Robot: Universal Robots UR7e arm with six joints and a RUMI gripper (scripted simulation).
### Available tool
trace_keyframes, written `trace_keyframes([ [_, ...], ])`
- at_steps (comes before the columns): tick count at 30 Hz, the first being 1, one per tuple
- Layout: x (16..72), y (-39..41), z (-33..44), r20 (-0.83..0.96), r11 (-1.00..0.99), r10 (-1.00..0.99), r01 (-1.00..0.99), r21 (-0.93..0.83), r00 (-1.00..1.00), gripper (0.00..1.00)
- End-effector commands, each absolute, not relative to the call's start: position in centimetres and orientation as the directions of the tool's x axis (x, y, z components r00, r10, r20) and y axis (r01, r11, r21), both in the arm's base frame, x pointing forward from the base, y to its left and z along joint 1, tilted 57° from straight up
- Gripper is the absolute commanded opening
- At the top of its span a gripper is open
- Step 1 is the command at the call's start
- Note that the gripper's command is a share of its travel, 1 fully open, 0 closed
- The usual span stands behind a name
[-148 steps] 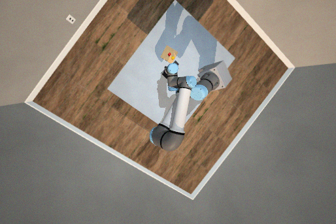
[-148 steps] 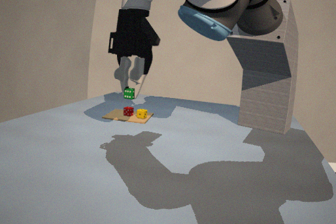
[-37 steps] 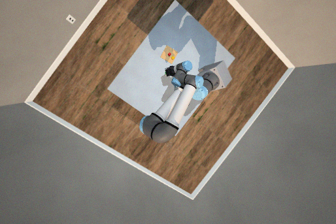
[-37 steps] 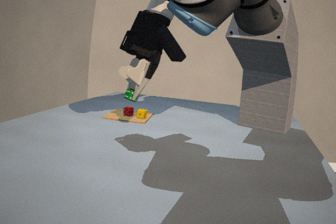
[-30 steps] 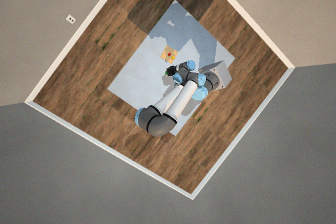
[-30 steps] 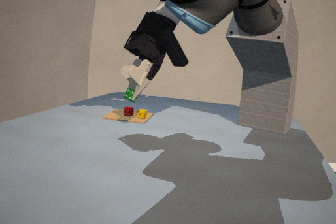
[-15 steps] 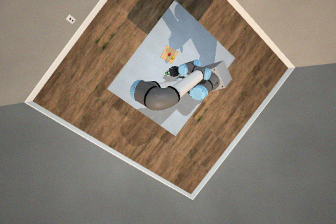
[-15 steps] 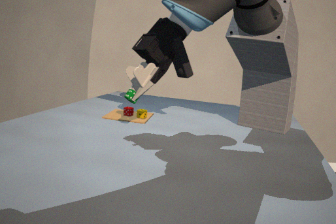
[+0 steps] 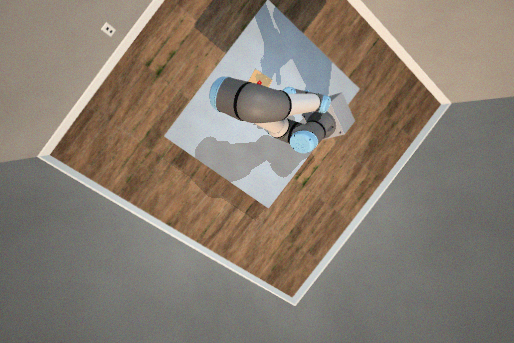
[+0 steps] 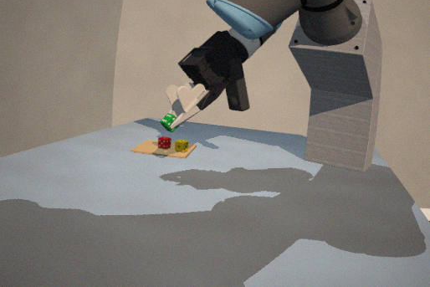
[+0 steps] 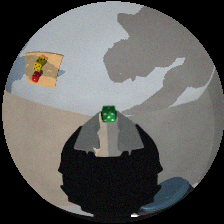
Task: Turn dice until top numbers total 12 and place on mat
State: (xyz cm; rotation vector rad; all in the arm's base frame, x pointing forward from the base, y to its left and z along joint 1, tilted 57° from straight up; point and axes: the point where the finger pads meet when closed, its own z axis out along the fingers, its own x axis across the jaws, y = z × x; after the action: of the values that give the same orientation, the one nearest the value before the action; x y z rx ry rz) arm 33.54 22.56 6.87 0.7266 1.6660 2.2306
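My gripper [image 10: 170, 122] [image 11: 109, 111] is shut on the green die [image 10: 167, 120] [image 11: 109, 111] and holds it tilted in the air; in the exterior view it appears above the mat. The red die [image 9: 259, 83] [image 10: 164, 142] [image 11: 36, 76] and the yellow die [image 10: 181, 146] [image 11: 39, 64] sit on the tan mat [image 9: 253, 77] [image 10: 142, 148] [image 11: 58, 63]. Both look flat. The arm hides the yellow die and part of the mat in the top view. The numbers on top of the dice are too small to read surely.
The arm's large elbow [image 9: 262, 102] hangs over the blue-grey table [image 9: 195, 119] [image 10: 84, 181] beside the mat in the top view. The arm's pedestal [image 9: 344, 113] [image 10: 340, 123] stands at the table's right side. Arm shadows fall across the table.
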Motion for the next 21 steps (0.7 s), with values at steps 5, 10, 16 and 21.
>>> trace_keyframes([
  [5, 33.65, 22.37, 6.81, 0.213, -0.382, 0.485, 0.014, 0.924, -0.848, 0.06],
  [10, 33.66, 22.37, 6.77, 0.213, -0.395, 0.486, 0.005, 0.919, -0.848, 0.06],
  [16, 33.67, 22.37, 6.69, 0.214, -0.411, 0.488, -0.006, 0.911, -0.846, 0.06],
  [21, 33.67, 22.36, 6.66, 0.215, -0.417, 0.488, -0.010, 0.909, -0.846, 0.06],
])
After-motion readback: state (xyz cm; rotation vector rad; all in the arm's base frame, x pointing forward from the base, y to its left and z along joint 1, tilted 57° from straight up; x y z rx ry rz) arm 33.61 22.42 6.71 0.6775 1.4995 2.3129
